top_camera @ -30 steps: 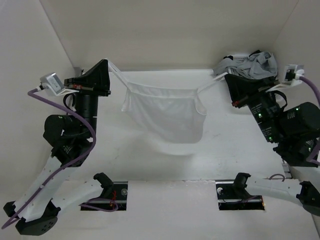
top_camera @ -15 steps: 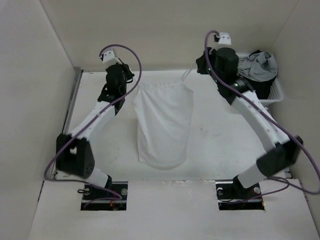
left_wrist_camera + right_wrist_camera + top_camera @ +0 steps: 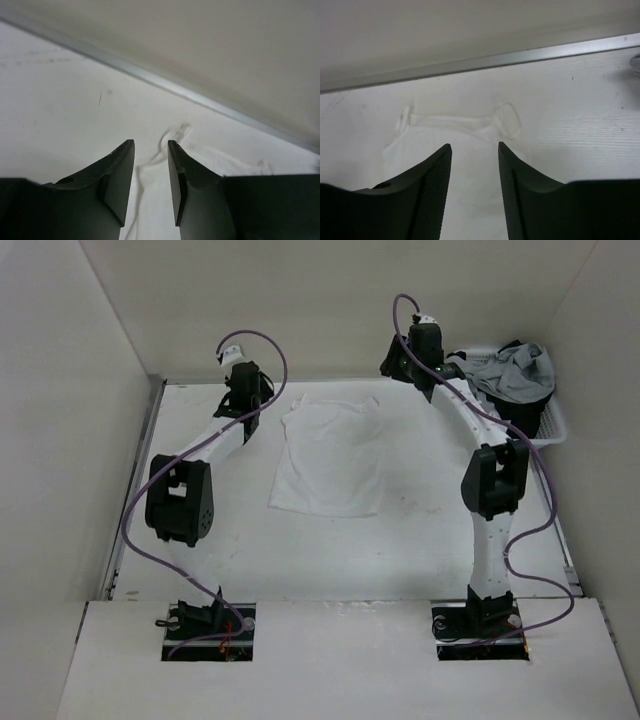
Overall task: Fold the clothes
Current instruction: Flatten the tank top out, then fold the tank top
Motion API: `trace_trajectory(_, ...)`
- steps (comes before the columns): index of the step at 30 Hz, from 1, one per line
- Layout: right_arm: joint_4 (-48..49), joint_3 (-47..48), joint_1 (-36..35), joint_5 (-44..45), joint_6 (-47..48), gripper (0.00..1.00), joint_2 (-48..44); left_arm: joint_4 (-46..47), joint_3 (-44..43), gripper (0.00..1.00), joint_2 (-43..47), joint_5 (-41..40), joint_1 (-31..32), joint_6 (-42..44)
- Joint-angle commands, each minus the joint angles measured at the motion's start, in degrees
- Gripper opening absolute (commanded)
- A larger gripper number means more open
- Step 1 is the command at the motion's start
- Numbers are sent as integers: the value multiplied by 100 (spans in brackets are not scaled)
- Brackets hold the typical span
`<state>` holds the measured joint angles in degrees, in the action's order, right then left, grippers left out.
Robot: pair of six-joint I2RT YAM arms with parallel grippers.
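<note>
Top view, upper left of centre: left hand (image 3: 255, 395) low over the white desk (image 3: 200, 550), near the far wall, with a purple cable (image 3: 262, 345) arching above the wrist. Wrist view: its fingers (image 3: 120, 170) stand apart with nothing pinched between them. A thin strap (image 3: 172, 134) lies loose on the desk just past the tips, squiggling toward the metal strip (image 3: 150, 77) at the foot of the wall.

Centre: white camisole (image 3: 330, 455) spread flat on the desk, strap end toward the top of the frame, hem toward the bottom. It lies between the two hands, held by neither.

Upper right of centre: right hand (image 3: 392, 365) near the far wall. Wrist view: fingers (image 3: 432, 190) parted and empty. Beyond them the neckline (image 3: 445, 121) and a strap loop (image 3: 507, 120) lie flat on the desk.

Far upper right: white basket (image 3: 555, 425) holding crumpled grey garments (image 3: 510, 370).
</note>
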<state>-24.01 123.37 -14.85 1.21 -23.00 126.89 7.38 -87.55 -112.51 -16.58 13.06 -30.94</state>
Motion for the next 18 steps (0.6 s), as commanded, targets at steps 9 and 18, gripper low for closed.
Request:
trace_trajectory(9,2698,-5346,-592,-86,-933,1,-3546,-139,4550,15,3259,-716,1080,-729)
trace_trajectory(18,3323,-7677,-901,186,-1197,24,-4883,-360,5441,42,3763,559,1141,-861)
